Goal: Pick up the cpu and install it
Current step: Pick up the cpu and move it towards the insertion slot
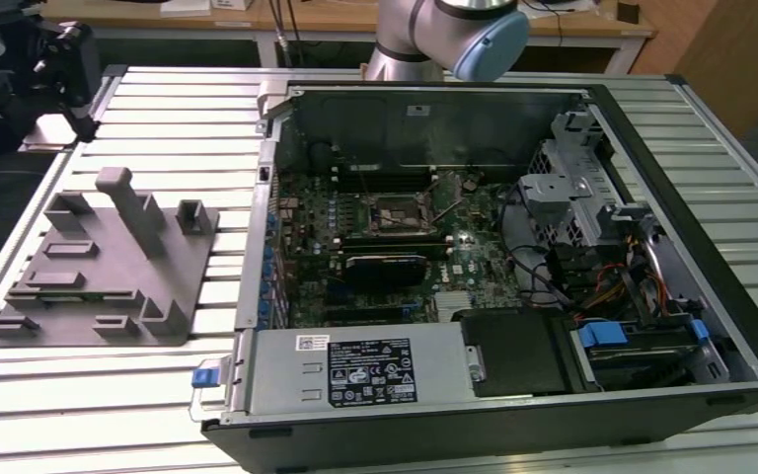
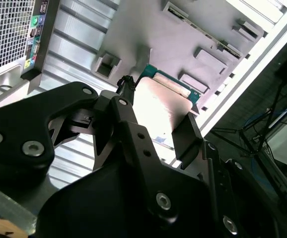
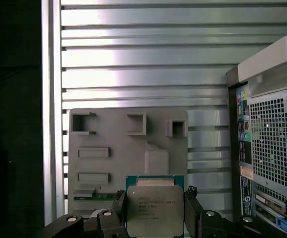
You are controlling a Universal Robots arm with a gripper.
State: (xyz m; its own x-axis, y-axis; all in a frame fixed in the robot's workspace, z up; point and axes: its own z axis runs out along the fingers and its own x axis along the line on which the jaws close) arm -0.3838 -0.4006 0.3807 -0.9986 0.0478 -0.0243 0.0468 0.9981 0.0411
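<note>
Carry stage of the installation. The gripper (image 3: 155,197) holds the cpu (image 3: 151,214) by two opposite edges, its fingers (image 2: 187,133) clamped on the chip, plate side showing in both wrist views. The chip hangs above the grey fixture (image 3: 113,134), beside the rear panel of the computer case (image 1: 643,148) and well apart from the motherboard socket (image 1: 399,212). Judged from this, the pick is done and the seating is not; seating calls for a level chip, square to the socket frame. Dark print lines the cpu plate, and a large black label and a small white one (image 1: 366,367) sit on the power supply.
</note>
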